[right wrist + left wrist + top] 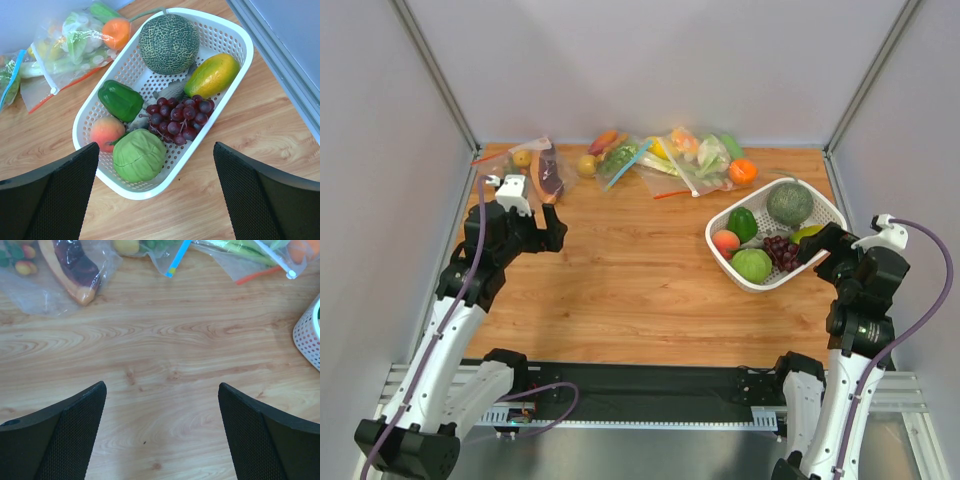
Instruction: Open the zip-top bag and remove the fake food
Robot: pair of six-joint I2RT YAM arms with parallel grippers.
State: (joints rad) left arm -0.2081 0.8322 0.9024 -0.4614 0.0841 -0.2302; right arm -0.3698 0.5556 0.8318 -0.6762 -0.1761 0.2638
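The zip-top bag (700, 160) lies at the table's far edge, right of centre, its whitish strip shut. Inside it are the orange (742, 171), the white cauliflower (712, 158) and the glossy green piece (731, 146). The right wrist view shows the bag (70, 47) and the orange (116, 33) at top left. The left wrist view shows its zip strip (274, 258) at top right. My left gripper (556, 232) (162, 385) is open and empty over bare wood at the left. My right gripper (817, 247) (155, 145) is open and empty above the basket's near right side.
A white basket (828, 212) (220, 30) at the right holds a melon, grapes, a green pepper, a peach, a cabbage and a papaya. A red-strip bag (535, 165) lies far left. A blue-strip bag (622, 156) lies beside the task bag. Grey walls enclose the table.
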